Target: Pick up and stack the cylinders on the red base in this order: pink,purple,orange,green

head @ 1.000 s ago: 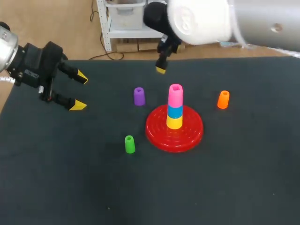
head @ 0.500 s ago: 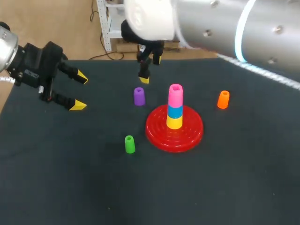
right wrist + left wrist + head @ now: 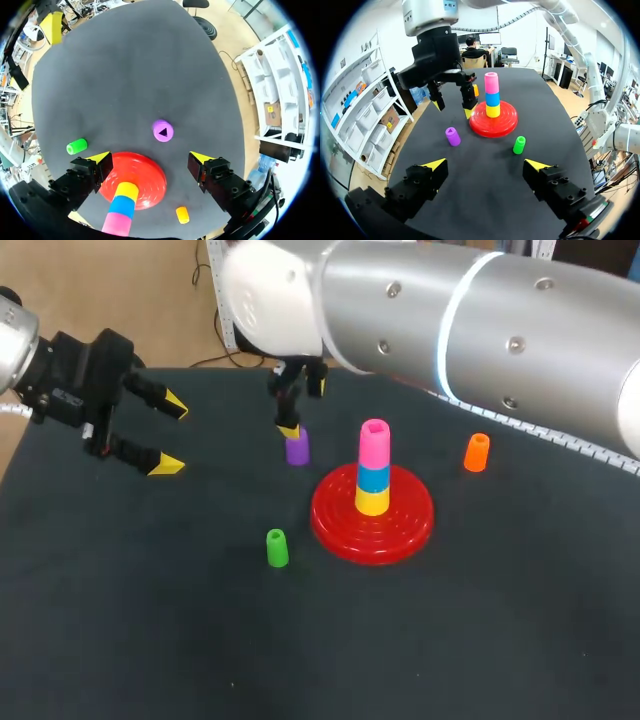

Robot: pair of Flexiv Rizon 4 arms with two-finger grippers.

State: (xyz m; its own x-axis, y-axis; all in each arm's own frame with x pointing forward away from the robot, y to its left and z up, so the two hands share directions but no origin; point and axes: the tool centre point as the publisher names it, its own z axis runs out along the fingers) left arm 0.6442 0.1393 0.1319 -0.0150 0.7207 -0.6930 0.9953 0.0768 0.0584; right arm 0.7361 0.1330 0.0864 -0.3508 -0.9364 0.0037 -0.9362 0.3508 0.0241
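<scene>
Right gripper (image 3: 150,158) swings left from behind red base (image 3: 335,525), now over purple cylinder (image 3: 297,446), fingers spread, nothing held. Left gripper (image 3: 170,435) unmoved, fingers apart, empty.

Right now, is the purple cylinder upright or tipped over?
Upright: the purple cylinder stands on end on the table, its top hole facing up.
</scene>
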